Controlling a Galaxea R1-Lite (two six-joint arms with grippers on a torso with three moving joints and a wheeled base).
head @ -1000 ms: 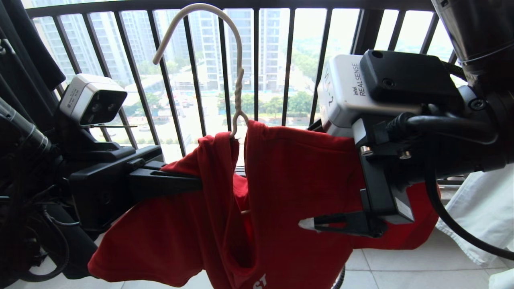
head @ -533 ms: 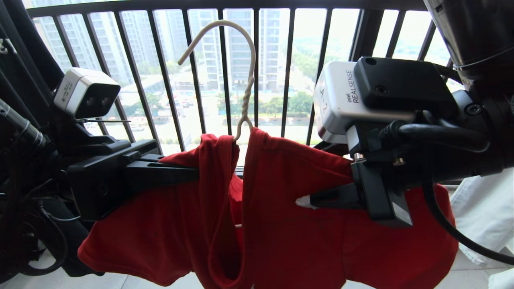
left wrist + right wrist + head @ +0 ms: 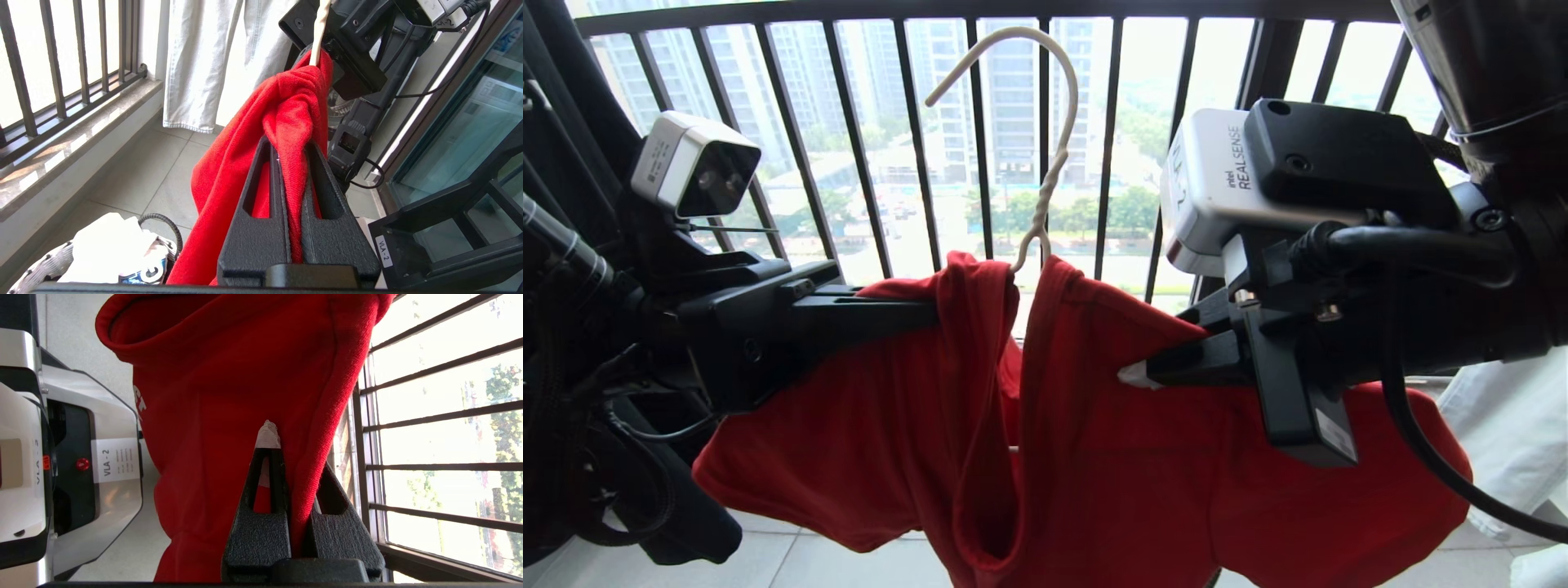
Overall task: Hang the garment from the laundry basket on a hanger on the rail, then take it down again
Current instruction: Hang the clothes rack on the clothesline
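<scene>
right gripper (image 3: pixel 1137 376), cam marked "intel realsense", pinches garment (image 3: pixel 1111 457).

The hanger (image 3: pixel 1045 175) shows only its hook and twisted neck, its arms buried inside the garment (image 3: pixel 1111 441), whose hem runs off the head view at 6 o'clock, its chest print is folded from sight, and the laundry basket (image 3: pixel 45 265) is cropped at 7 o'clock in the left wrist view.

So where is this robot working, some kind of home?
Most likely a high-rise flat's balcony: a dark railing looks out on tower blocks, the floor is tiled, and pale laundry hangs nearby.
</scene>
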